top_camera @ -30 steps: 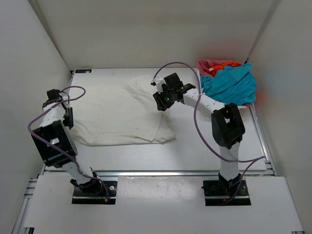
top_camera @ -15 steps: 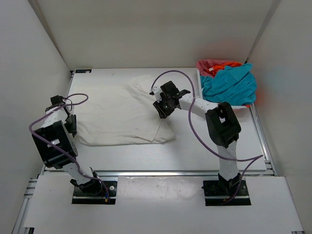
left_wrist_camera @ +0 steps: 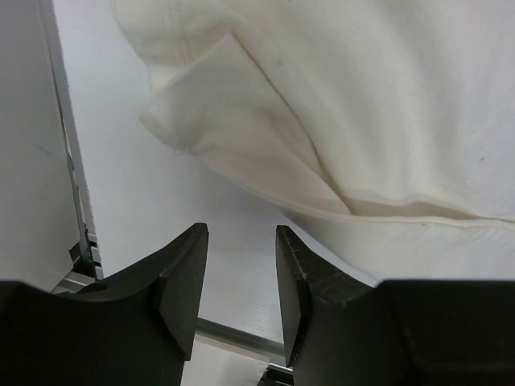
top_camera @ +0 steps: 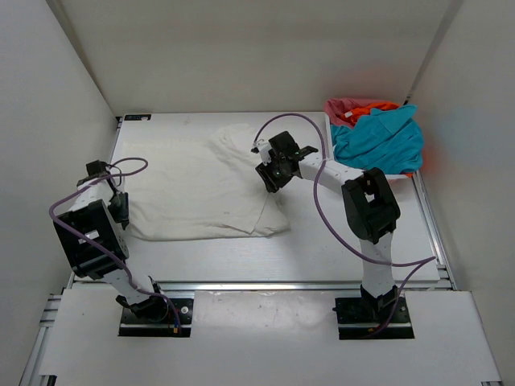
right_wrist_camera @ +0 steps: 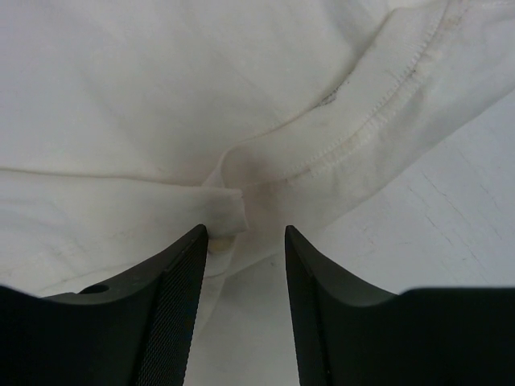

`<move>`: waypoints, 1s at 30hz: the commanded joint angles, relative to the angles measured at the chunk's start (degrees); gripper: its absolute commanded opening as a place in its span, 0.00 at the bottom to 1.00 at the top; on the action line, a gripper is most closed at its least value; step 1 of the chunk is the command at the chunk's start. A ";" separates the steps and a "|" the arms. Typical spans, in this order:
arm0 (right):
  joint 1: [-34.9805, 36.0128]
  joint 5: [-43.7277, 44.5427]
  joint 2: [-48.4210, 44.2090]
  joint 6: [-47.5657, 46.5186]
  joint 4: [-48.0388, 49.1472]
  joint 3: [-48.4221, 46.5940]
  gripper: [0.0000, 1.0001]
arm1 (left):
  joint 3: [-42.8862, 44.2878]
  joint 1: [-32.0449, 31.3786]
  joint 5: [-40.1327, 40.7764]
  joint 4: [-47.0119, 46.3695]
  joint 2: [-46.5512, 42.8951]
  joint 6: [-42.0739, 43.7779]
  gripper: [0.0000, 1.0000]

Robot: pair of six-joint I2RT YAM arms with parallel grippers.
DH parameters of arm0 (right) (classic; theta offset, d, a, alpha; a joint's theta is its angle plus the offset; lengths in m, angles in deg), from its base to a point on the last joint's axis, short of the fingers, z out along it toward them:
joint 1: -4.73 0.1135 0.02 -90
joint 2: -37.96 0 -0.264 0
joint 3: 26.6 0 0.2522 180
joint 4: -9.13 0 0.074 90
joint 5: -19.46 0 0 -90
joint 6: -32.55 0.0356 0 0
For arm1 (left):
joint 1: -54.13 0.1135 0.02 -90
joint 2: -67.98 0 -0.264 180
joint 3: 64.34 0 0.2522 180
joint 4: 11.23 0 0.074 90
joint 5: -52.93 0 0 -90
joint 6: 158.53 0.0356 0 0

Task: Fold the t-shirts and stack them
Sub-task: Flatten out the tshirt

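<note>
1. The surface point(top_camera: 354, 241) is a pale flat board that fills most of the overhead view. Both arms reach over it from the near edge.
2. The white shirt point(top_camera: 193, 189) is easily the biggest piece of cloth. It's spread out mostly flat on the left-middle of the surface, a bit rumpled along its right side.
3. The other three shirts are heaped together at the far right corner, well apart from the white one. The teal shirt point(top_camera: 378, 141) sits on top, with the orange shirt point(top_camera: 374, 105) and the pinkish-red shirt point(top_camera: 342, 108) poking out behind it.
4. The right hand point(right_wrist_camera: 245, 233) is down at the right side of the white shirt. Its fingers point(right_wrist_camera: 173, 297) are about half spread, right over a bunched-up fold point(right_wrist_camera: 229, 197) of the cloth. Nothing is clamped between them. Can't tell if the tips actually touch the fabric.
5. The left hand point(left_wrist_camera: 240, 233) is at the shirt's near-left edge, also roughly half spread and holding nothing. There's only bare surface showing in the gap between its fingers point(left_wrist_camera: 181, 273). The shirt's folded-over corner point(left_wrist_camera: 217, 104) lies just ahead of the tips, not touching them.
</note>
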 commanded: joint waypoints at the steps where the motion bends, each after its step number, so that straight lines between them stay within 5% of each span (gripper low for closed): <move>1: -0.61 -6.85 0.21 0.54 -1.25 -3.35 0.49 | -0.86 -0.69 -0.97 -0.68 -3.25 -0.24 0.50; 13: -0.88 -14.43 2.06 1.16 -3.37 -2.04 0.28 | -0.69 1.06 -0.97 -0.33 -2.73 -0.05 0.50; 20: -1.32 -13.73 1.54 0.63 -2.66 -2.83 0.00 | 1.25 0.63 -1.68 0.19 -1.76 -0.41 0.50; 25: -2.37 -18.64 -3.38 -2.61 -4.76 1.03 0.00 | 1.60 1.24 -1.94 0.37 -2.11 0.12 0.50; 30: -2.38 -19.62 -17.77 -9.11 -9.51 12.70 0.00 | 0.90 2.64 -2.20 0.02 -3.60 1.70 0.50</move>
